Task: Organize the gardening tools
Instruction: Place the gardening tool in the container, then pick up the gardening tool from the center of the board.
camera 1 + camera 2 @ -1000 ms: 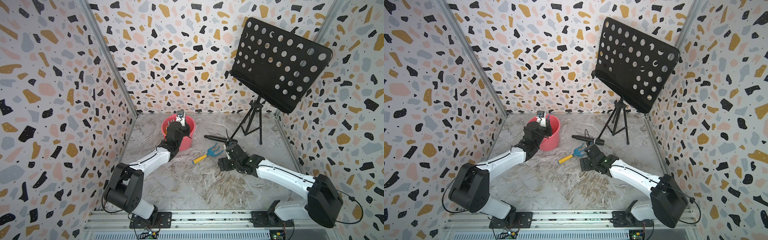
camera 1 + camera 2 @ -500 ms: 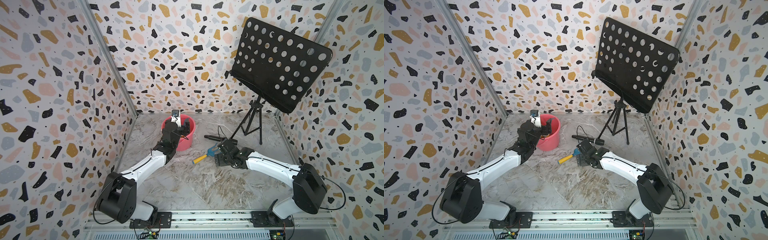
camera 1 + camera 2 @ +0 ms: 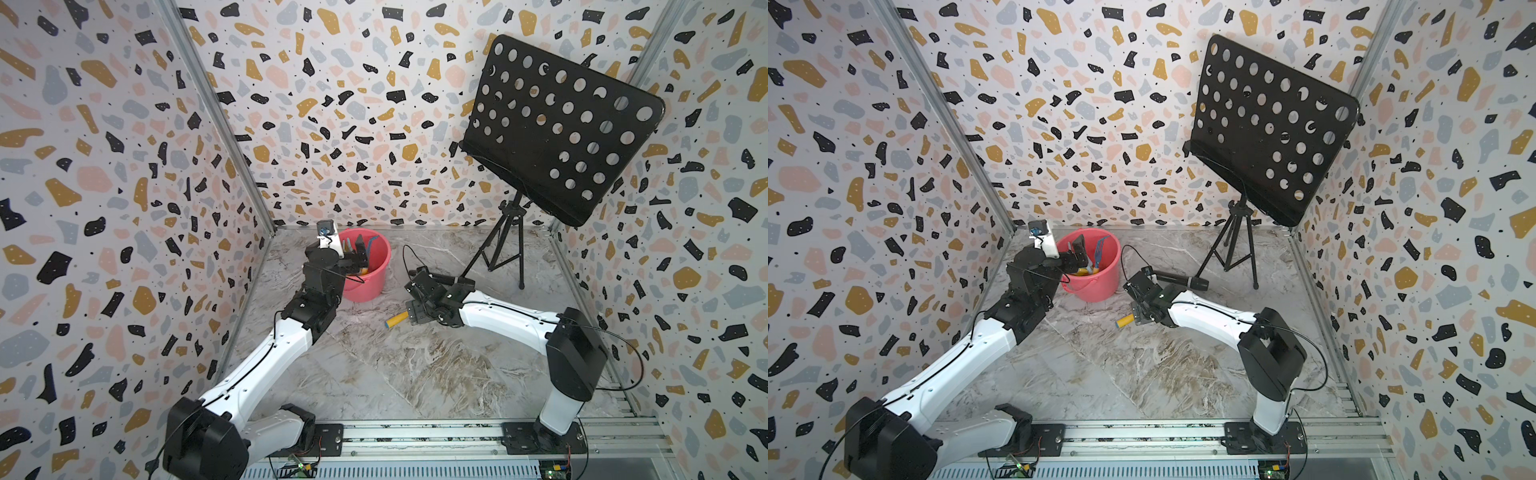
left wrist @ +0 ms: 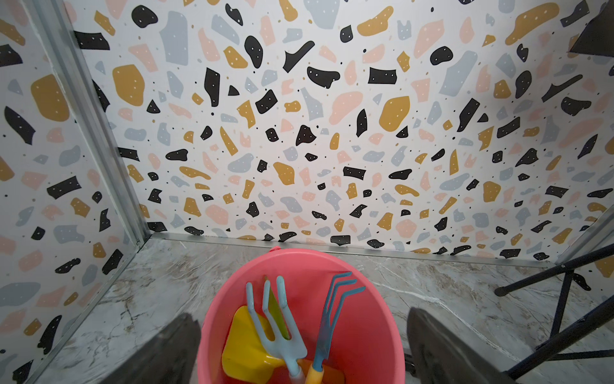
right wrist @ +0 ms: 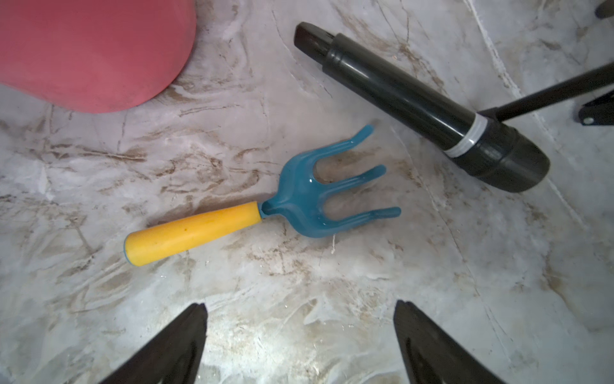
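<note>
A pink bucket (image 4: 300, 256) stands near the back left corner, seen in both top views (image 3: 370, 286) (image 3: 1100, 286). Inside it lean a light-blue fork (image 4: 279, 332), a blue rake (image 4: 329, 319), a yellow shovel (image 4: 242, 345) and a green trowel (image 4: 275, 309). My left gripper (image 4: 300, 314) hangs open over the bucket's mouth and holds nothing. A blue fork (image 5: 319, 196) with a yellow handle (image 3: 397, 320) lies flat on the floor to the right of the bucket. My right gripper (image 5: 299, 304) hovers open just above it, empty, with the fork ahead of its fingertips.
A black microphone (image 5: 415, 99) lies on the floor right behind the fork's tines. A black music stand (image 3: 557, 124) on a tripod (image 3: 498, 257) fills the back right. Patterned walls close in three sides.
My left jaws have opened wide above the bucket. My right arm has swung toward the back left and now covers the blue fork's head in the top views.
</note>
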